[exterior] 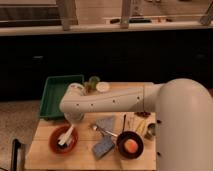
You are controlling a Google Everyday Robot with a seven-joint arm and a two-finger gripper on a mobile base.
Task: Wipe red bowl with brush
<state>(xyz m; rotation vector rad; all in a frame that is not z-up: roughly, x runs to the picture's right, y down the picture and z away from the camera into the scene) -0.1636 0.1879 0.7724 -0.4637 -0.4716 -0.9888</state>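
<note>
Your arm (107, 101) reaches from the right across the wooden surface (82, 159) and bends downward at its left end. There the end effector (73, 122) hangs just above the far right rim of the red bowl (56, 145). You cannot tell whether it is clenched or released, since the wrist hides it from above.

The red bowl sits at the front left of the surface, and a pale brush (65, 136) lies tilted inside it, its upper end pointing toward your end effector. You cannot tell whether the two touch.

To the right of the bowl lies a blue sponge (103, 148), and just beside that is a dark pan (121, 148) holding an orange object (130, 145). A grey cloth (106, 123) lies behind the sponge. A green tray (52, 96) rests at the back left.
</note>
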